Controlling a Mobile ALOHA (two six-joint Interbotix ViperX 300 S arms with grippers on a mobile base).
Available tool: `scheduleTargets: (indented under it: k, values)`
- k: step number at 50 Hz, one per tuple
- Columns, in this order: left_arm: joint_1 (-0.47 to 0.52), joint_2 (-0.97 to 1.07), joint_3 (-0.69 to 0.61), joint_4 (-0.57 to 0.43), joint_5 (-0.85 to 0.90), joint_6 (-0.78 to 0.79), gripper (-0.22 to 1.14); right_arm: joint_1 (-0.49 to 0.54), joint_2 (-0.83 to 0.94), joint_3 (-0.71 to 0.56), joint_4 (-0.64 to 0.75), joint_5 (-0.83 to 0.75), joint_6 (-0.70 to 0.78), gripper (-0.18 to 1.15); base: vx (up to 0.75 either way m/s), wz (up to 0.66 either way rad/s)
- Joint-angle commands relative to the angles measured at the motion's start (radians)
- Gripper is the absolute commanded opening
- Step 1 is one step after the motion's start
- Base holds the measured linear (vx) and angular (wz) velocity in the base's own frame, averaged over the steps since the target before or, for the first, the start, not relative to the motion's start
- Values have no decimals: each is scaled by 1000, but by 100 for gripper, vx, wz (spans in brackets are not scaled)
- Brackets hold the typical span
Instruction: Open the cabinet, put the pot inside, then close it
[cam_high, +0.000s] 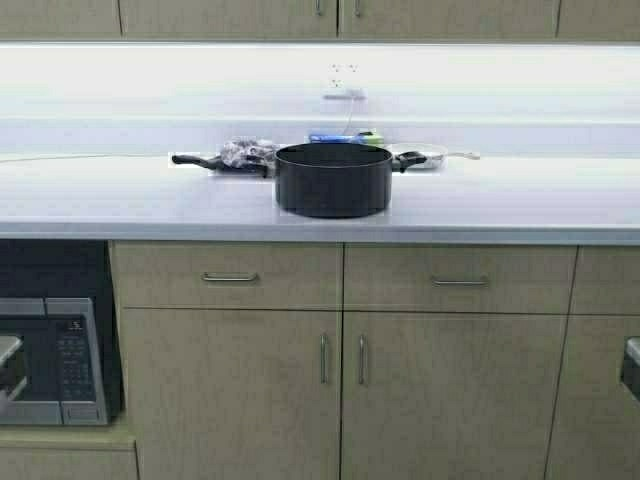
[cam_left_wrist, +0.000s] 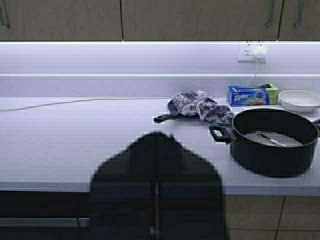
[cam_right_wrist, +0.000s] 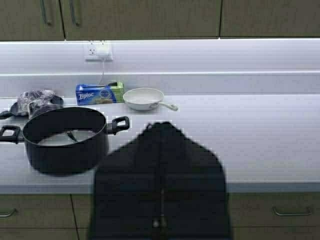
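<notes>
The black pot (cam_high: 333, 180) stands lidless on the white countertop (cam_high: 120, 200), near its front edge. It also shows in the left wrist view (cam_left_wrist: 275, 142) and the right wrist view (cam_right_wrist: 65, 142). The wall cabinet (cam_high: 230, 18) runs along the top, its tan doors closed, with metal handles (cam_high: 320, 7) at their lower edges. My left gripper (cam_left_wrist: 156, 137) is shut and empty, held high in front of the counter to the pot's left. My right gripper (cam_right_wrist: 161, 126) is shut and empty, high in front of the counter to the pot's right.
Behind the pot lie a long-handled black pan with a grey cloth (cam_high: 235, 155), a Ziploc box (cam_high: 345, 138) and a small white frying pan (cam_high: 420, 155). A charger plugs into the wall outlet (cam_high: 342, 85). Base cabinets (cam_high: 230, 390) and a microwave (cam_high: 50, 360) sit below.
</notes>
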Motion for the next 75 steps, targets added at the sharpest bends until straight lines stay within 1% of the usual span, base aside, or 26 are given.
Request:
scheduleTargets:
  k: [1,3,5,12,32,42,54,75]
  values:
    - [-6,11,-9,26,0,-2,-1,9,-2,12,-2,-2,3,5,5,0]
    - [-6,9,-9,34,0,-3,5,9,-5,14,0,0,2,10,5,0]
    - [-6,11,-11,38,0,-5,8,9,-8,15,-2,0,2,9,6,0]
    - [-6,11,-12,41,0,-9,2,9,-15,17,-2,0,-3,6,8,0]
    - [-6,14,2,41,-8,-32,2,9,-5,15,-3,11,-2,6,14,-2]
    - [-6,54,2,43,-20,-35,2,9,15,17,-2,11,3,6,20,1]
    - [-8,14,15,41,-15,-35,2,9,58,11,-15,17,2,6,25,-8]
    - [-6,15,21,41,-12,-44,2,9,66,6,-21,17,6,6,25,-9]
